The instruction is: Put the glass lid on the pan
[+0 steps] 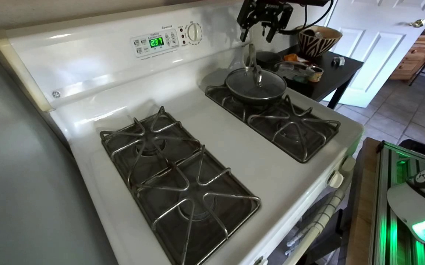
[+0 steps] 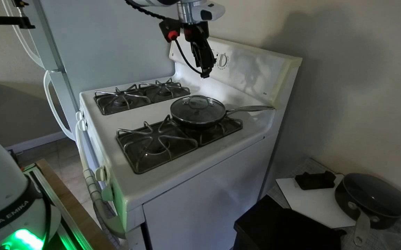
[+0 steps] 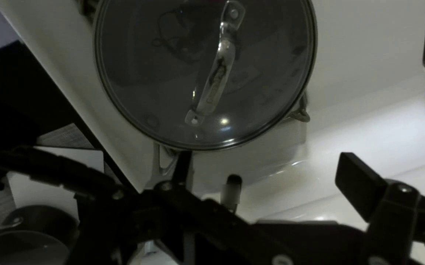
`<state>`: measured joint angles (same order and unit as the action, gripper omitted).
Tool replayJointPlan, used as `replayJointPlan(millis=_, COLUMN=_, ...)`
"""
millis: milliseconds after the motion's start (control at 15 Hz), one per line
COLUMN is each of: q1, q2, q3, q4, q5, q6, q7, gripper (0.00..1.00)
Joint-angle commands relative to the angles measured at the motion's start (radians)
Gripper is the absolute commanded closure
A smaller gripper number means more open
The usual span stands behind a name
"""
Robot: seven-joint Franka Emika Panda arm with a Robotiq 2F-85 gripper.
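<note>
The glass lid (image 1: 241,82) rests on top of the pan (image 1: 256,99), on the back burner nearest the side table. Its rim looks level with the pan's rim in both exterior views. From above, in the wrist view, the lid (image 3: 142,73) covers the whole pan, and its arched metal handle (image 3: 216,81) stands free. The pan's long handle (image 2: 250,108) reaches past the stove's back corner. My gripper (image 1: 256,37) hangs above the lid, apart from it. Its fingers (image 3: 361,184) are spread wide with nothing held between them.
Wire burner grates (image 1: 197,195) stand on the stove top (image 1: 212,136), whose tall back panel (image 1: 98,62) rises behind the pan. Beyond the stove, a dark table (image 1: 344,64) bears a patterned bowl (image 1: 321,40) and small items. A grey pot (image 2: 370,198) stands on that side.
</note>
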<state>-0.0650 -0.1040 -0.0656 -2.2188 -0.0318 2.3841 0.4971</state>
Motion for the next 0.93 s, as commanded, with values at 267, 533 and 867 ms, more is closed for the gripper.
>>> replayJointPlan(millis=267, q1=-0.024, q2=-0.143, q3=0.020, q4=-0.011, q5=-0.051, q6=-0.116, q7=-0.107, gripper=0.00)
replayJointPlan(millis=533, q1=-0.037, q2=-0.193, q3=0.034, q4=-0.010, q5=-0.089, q6=-0.172, q7=-0.097, gripper=0.00)
replayJointPlan(millis=867, q1=-0.037, q2=-0.178, q3=0.032, q4=0.002, q5=-0.067, q6=-0.151, q7=-0.110, gripper=0.00)
